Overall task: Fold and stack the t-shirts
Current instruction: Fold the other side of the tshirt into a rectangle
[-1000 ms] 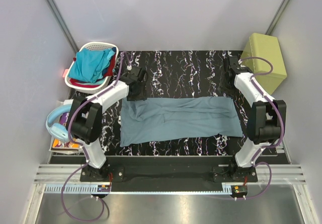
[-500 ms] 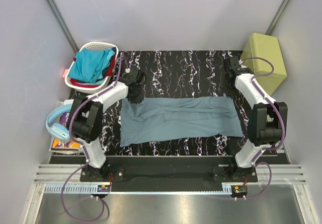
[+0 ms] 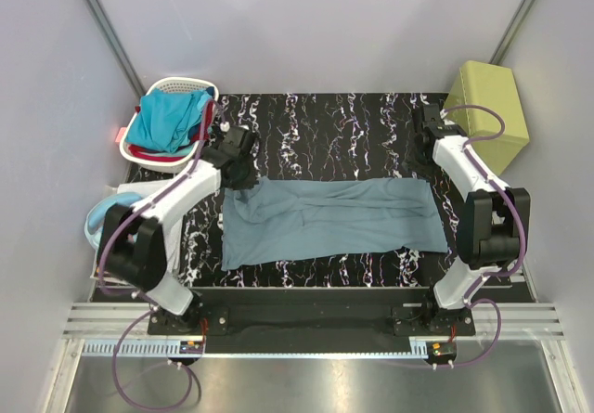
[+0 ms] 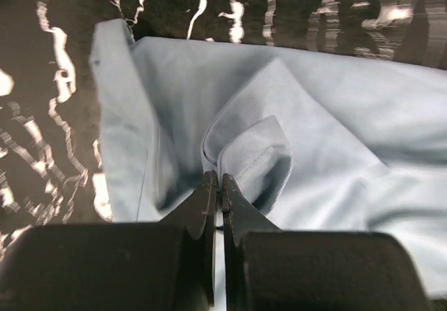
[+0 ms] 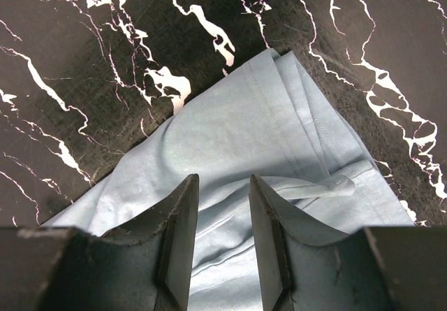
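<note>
1. Top view: the grey-blue tee (image 3: 334,218) lies as a long band across the middle of the black marbled table (image 3: 325,116). The turquoise tee (image 3: 165,121) and the red tee (image 3: 205,127) sit in the white basket (image 3: 176,84) at the far left. The left gripper (image 3: 243,175) is closed on the band's far-left corner. The right gripper (image 3: 429,127) hangs over the far-right end, apart from the cloth. The step looks like a fold of this tee started from the far edge, so both far corners should be held before anything is carried.

2. Left wrist view: the left gripper (image 4: 216,178) is clenched, its jaws pressed together on a raised pleat of the grey-blue tee (image 4: 328,108). The bite looks thin and sits at the pleat's edge. I judge a slow, low lift is safest, so the cloth does not slip out or drag the layers beneath out of line.

3. Right wrist view: the right gripper (image 5: 223,182) is released, jaws spread above the grey-blue tee (image 5: 237,143) and touching nothing. The tee's far corner is ahead of the jaws. It should come straight down near that doubled hem and take every layer there. Both arms could then travel together and keep the band taut and square.
</note>
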Motion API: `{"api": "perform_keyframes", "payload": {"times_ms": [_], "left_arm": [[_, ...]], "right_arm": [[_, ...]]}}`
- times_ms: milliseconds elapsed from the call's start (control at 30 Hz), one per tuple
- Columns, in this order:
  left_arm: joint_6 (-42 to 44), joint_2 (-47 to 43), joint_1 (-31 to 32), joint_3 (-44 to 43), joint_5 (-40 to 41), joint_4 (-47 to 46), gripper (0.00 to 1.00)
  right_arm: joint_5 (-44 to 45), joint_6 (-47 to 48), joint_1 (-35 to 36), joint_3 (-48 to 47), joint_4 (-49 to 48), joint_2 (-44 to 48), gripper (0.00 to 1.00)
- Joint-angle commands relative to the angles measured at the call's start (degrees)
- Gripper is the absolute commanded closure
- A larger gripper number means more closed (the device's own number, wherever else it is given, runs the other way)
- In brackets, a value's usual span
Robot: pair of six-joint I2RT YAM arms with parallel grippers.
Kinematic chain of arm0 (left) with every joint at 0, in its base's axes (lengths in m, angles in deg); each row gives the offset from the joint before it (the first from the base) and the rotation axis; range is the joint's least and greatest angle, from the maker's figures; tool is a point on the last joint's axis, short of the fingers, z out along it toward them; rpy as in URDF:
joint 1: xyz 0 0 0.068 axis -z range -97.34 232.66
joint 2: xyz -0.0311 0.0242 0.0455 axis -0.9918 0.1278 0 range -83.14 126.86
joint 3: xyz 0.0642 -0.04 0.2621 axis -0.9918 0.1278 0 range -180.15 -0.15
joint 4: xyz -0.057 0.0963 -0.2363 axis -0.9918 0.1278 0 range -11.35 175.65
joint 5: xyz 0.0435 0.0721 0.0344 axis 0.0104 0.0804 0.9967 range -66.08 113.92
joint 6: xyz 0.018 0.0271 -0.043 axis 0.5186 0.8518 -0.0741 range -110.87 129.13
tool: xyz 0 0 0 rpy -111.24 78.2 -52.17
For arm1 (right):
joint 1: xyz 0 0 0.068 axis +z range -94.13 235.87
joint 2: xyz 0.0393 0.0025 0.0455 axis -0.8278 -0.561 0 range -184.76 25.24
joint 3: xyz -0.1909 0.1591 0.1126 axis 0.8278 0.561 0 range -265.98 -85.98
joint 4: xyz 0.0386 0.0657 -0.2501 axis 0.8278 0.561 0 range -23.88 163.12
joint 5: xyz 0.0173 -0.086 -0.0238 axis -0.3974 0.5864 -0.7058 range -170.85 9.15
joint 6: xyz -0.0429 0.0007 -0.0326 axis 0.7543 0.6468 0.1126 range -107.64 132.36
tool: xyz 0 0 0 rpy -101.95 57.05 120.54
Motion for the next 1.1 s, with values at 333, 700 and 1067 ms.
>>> {"api": "perform_keyframes", "payload": {"times_ms": [333, 700, 1067], "left_arm": [[-4.5, -15.9, 6.0, 12.5, 0.2, 5.2, 1.0], [-9.4, -17.7, 11.0, 17.9, -0.2, 11.1, 0.99], [-11.5, -16.3, 14.2, 18.7, -3.3, 16.8, 0.48]], "right_arm": [[0.0, -0.5, 1.4, -1.1, -1.4, -0.2, 0.58], [0.2, -0.5, 2.2, 0.0, -1.4, 0.9, 0.58], [5.4, -1.2, 2.9, -1.7, 4.7, 0.1, 0.52]]}}
